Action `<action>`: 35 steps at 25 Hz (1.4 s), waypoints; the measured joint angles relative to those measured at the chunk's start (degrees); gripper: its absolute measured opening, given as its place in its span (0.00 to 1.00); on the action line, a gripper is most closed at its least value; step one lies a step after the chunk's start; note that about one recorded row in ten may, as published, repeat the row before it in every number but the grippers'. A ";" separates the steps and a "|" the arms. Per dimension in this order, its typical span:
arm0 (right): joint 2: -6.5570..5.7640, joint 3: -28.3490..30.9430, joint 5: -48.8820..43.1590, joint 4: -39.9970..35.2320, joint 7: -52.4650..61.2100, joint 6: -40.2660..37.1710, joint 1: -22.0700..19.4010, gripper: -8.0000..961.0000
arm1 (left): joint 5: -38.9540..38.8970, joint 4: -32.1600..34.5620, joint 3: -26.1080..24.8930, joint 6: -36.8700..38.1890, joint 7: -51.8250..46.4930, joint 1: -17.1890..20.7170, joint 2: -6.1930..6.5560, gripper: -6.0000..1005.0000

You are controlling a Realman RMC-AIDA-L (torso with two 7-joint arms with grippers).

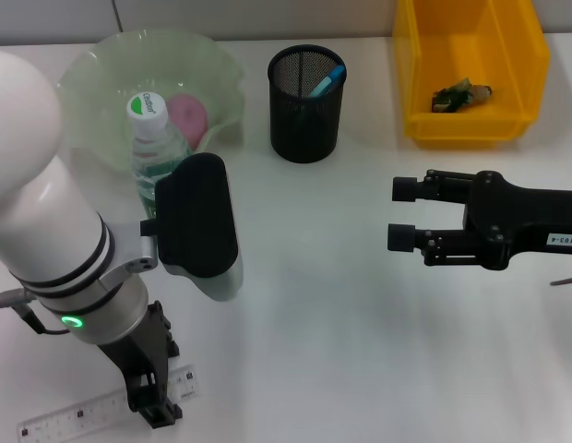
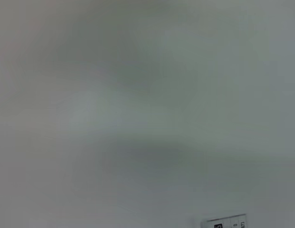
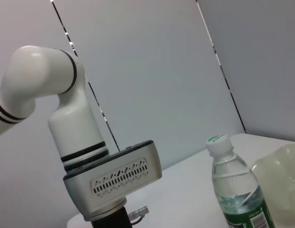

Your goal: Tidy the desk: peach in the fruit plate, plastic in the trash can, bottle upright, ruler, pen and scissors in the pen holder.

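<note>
The bottle (image 1: 157, 148) stands upright with a white-green cap, right in front of the green fruit plate (image 1: 101, 65); it also shows in the right wrist view as bottle (image 3: 235, 190). The pink peach (image 1: 187, 115) lies in the plate. A blue pen (image 1: 327, 81) stands in the black mesh pen holder (image 1: 306, 92). A plastic scrap (image 1: 461, 95) lies in the yellow trash can (image 1: 535, 55). The clear ruler (image 1: 83, 417) lies flat at the front left, and my left gripper (image 1: 157, 411) is down at its right end. My right gripper (image 1: 403, 214) hovers open at mid right, holding nothing. No scissors can be made out.
My bulky white left arm (image 1: 46, 212) and its dark wrist block (image 1: 196, 214) hide the table just in front of the bottle. A thin dark tip (image 1: 567, 278) pokes in at the right edge. The left wrist view shows only blurred tabletop and a ruler corner (image 2: 226, 222).
</note>
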 joint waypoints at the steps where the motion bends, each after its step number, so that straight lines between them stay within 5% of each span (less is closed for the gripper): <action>1: 0.00 0.02 0.00 -0.02 0.01 0.00 0.00 0.82 | -0.01 -0.02 0.13 0.07 0.00 -0.03 0.00 0.74; 7: 0.00 0.15 0.00 -0.08 0.03 0.00 0.00 0.82 | 0.03 -0.24 1.13 0.17 0.04 -0.23 0.00 0.74; 12: 0.00 0.17 0.00 -0.12 0.09 -0.04 0.00 0.82 | 0.05 -0.03 1.17 -0.02 0.02 -0.26 0.00 0.61; 35: -0.18 0.37 -0.01 -0.30 0.14 -0.44 -0.03 0.82 | 0.63 -0.06 2.12 0.21 -0.44 -0.79 0.00 0.40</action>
